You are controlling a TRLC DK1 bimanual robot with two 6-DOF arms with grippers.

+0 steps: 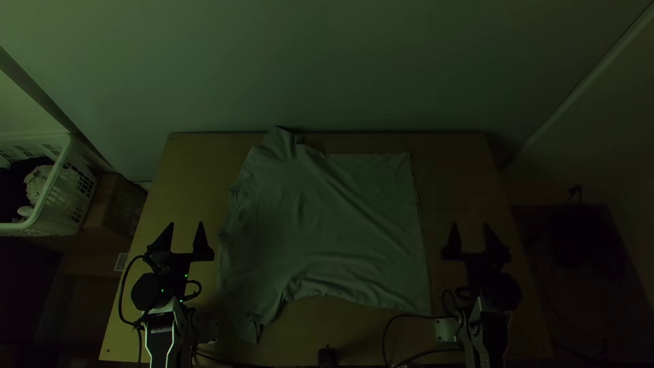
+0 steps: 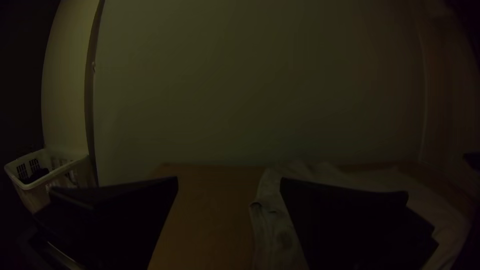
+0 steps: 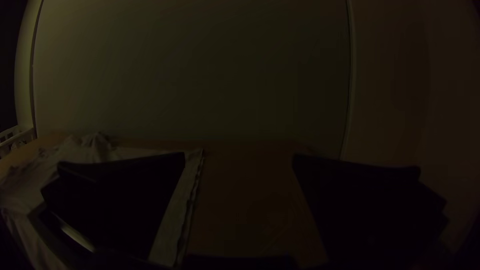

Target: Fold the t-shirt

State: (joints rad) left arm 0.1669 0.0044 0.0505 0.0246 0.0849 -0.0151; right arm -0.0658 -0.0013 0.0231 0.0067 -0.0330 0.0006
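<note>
The t-shirt (image 1: pixel 320 225) lies spread on the table with light creases, its hem edge to the right and its neck side to the left. One sleeve (image 1: pixel 276 144) reaches the far table edge, the other (image 1: pixel 255 313) comes near the front. Left of the cloth, my left gripper (image 1: pixel 186 232) stands open and holds nothing. My right gripper (image 1: pixel 470 233) is open too, to the right of the hem. In the left wrist view the left gripper (image 2: pixel 229 182) has shirt (image 2: pixel 272 215) beside one finger. In the right wrist view the right gripper (image 3: pixel 239 157) has the hem (image 3: pixel 192 200) beside one finger.
A white laundry basket (image 1: pixel 58 197) with clothes stands off the table's left side, by a cardboard box (image 1: pixel 116 204). Bare wood (image 1: pixel 449 170) runs right of the shirt. A small dark object (image 1: pixel 328 356) sits at the near edge, and cables trail near both arms.
</note>
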